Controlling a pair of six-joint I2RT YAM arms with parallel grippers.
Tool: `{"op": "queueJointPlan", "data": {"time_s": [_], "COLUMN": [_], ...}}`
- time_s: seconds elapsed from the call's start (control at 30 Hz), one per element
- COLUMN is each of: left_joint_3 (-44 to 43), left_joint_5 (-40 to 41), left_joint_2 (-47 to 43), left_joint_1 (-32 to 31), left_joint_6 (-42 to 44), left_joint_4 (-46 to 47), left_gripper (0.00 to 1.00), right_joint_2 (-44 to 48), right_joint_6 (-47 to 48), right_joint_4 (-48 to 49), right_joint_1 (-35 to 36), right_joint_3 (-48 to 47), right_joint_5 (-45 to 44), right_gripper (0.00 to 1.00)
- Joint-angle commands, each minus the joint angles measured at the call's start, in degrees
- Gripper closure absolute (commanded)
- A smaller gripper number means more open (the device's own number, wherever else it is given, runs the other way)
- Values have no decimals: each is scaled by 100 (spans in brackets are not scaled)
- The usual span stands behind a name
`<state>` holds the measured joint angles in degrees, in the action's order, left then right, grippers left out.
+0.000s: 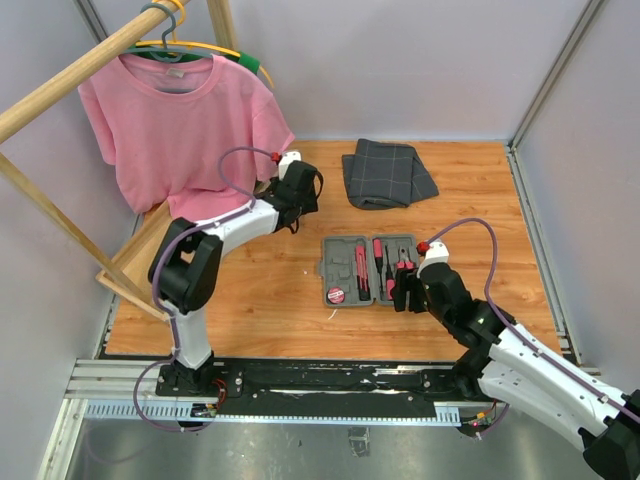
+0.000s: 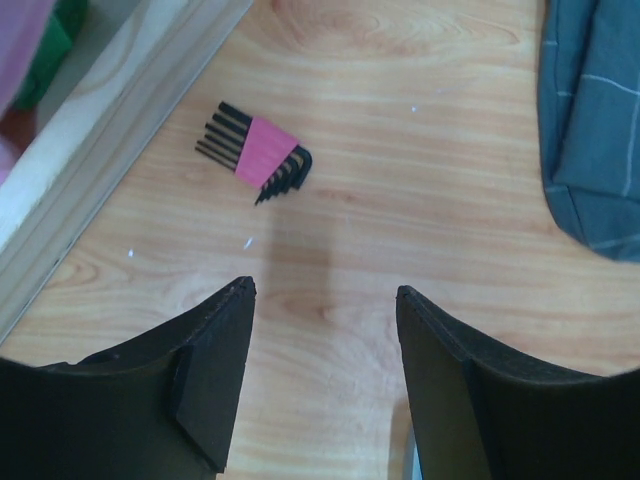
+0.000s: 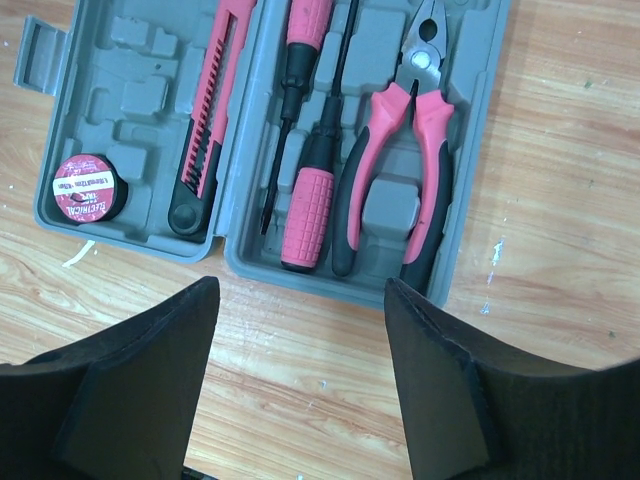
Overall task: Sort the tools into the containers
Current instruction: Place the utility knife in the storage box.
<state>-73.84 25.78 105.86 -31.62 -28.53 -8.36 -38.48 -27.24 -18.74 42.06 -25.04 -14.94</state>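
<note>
Black fingers (image 3: 150, 370) of the right gripper (image 3: 300, 290) stood spread apart at the near edge of the grey tool case (image 3: 130, 100), grasping nothing. That moulded plastic case lay unfolded flat on the wooden table (image 1: 270, 290). Its left half held a tape roll (image 3: 88, 190), whose red label read ELECTRICAL with smaller print too fine to read, and a pink-and-black utility knife (image 3: 210, 110). Its right half held two screwdrivers (image 3: 308, 215) with pink ribbed grips and pliers (image 3: 405, 130) with pink-and-black handles.

Well apart from the case, the left gripper (image 2: 325, 290) hung with its jaws parted and bare above the table. Ahead of it lay a set of black hex keys (image 2: 258, 157) fanned in a pink holder, near a pale wooden rail (image 2: 110, 130). A grey checked cloth (image 2: 595, 120) lay off to the right.
</note>
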Motion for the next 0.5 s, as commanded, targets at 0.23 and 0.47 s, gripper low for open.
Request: {"op": "queueJointPlan", "data": {"time_s": [0.23, 0.47], "left_joint_3": [-1617, -1942], "left_joint_5": [712, 328], "left_joint_2": [1341, 1758], "left_joint_1": [167, 344], "left_joint_6": [179, 701], "left_joint_4": [-491, -123], "left_gripper": [38, 41], "right_joint_2": [-2, -115], "right_joint_6": [245, 369], "right_joint_4": [70, 236], "right_joint_1": [-67, -67], "right_joint_3": [48, 77], "right_joint_5": [151, 441], "right_gripper": [31, 31]}}
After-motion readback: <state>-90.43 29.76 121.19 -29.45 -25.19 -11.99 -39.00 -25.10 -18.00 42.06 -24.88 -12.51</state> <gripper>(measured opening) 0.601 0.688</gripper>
